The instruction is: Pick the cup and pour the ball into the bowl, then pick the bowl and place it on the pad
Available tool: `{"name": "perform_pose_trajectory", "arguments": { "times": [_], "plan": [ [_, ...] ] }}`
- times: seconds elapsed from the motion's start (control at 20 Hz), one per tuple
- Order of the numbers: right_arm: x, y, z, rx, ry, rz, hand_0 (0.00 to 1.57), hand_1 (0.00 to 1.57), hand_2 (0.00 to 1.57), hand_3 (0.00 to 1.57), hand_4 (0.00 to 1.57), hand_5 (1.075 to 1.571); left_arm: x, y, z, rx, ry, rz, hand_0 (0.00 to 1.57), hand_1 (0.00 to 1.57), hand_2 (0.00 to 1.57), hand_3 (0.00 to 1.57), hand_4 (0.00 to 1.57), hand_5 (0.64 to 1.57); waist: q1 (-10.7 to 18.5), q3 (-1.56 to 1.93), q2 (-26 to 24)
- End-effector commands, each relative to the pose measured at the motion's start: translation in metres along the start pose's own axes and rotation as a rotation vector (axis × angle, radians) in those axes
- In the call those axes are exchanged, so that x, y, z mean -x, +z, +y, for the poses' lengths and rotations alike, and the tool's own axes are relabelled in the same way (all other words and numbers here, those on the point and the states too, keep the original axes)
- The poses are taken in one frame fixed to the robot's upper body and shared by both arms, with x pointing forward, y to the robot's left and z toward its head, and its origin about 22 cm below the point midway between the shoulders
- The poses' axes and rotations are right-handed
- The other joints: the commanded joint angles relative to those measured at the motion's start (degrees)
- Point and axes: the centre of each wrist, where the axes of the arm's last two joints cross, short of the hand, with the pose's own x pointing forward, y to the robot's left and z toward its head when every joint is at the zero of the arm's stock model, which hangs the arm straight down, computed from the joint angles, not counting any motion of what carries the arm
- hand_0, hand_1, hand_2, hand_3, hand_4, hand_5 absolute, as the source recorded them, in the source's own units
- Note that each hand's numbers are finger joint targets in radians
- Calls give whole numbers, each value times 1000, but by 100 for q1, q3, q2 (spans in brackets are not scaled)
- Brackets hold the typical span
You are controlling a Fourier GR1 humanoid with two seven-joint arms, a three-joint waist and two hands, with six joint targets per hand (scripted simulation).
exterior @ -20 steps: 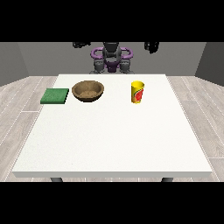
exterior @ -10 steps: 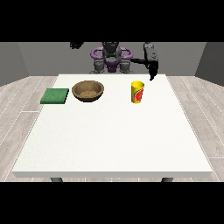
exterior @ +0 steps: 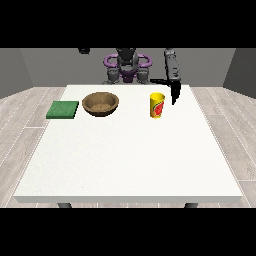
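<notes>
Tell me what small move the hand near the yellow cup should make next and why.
Probably ease the hand at the view's right down and toward the yellow cup, since it hangs just beside the cup without touching it, and the cup stands upright and ungrasped on the white table.

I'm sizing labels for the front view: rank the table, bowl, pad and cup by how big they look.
Table, largest.
Bowl and pad: look alike, unsure.
Cup, smallest.

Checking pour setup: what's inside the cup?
Can't tell. The cup stands upright and its yellow wall hides the inside; no ball shows. The hand at the view's right is beside it, not touching.
</notes>
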Motion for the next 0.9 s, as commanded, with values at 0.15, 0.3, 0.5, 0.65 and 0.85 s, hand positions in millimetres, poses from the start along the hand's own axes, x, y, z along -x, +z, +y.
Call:
{"name": "perform_pose_trajectory", "arguments": {
  "times": [0.15, 0.3, 0.5, 0.65, 0.85],
  "plan": [
    [-13, 9, -27, -16, -4, -40, 0, 0, 0, 0, 0, 1565, 27, 5, 5, -62, 19, -23, 0, 0, 0, 0, 0, 1427, -243, -2, 245],
    [-17, 16, -34, -10, 4, -48, 0, 0, 0, 0, 0, 1567, 24, -7, 20, -56, 17, -17, 0, 0, 0, 0, 0, 1414, -324, -2, 269],
    [-15, 36, -40, -61, -9, -21, 0, 0, 0, 0, 0, 1567, 44, 15, 7, -94, -13, 23, 0, 0, 0, 0, 0, 1435, -577, -1, 87],
    [-48, 23, -55, -61, 25, -136, 0, 0, 0, 0, 0, 1566, 41, 0, 11, -109, -31, -42, 0, 0, 0, 0, 0, 1426, -650, -4, 595],
    [-47, 30, -71, -19, 16, -119, 0, 0, 0, 0, 0, 1564, 42, 5, 27, -49, -79, -15, 1121, 1121, 1571, 1499, 480, 1536, -554, 0, 478]
  ]
}}
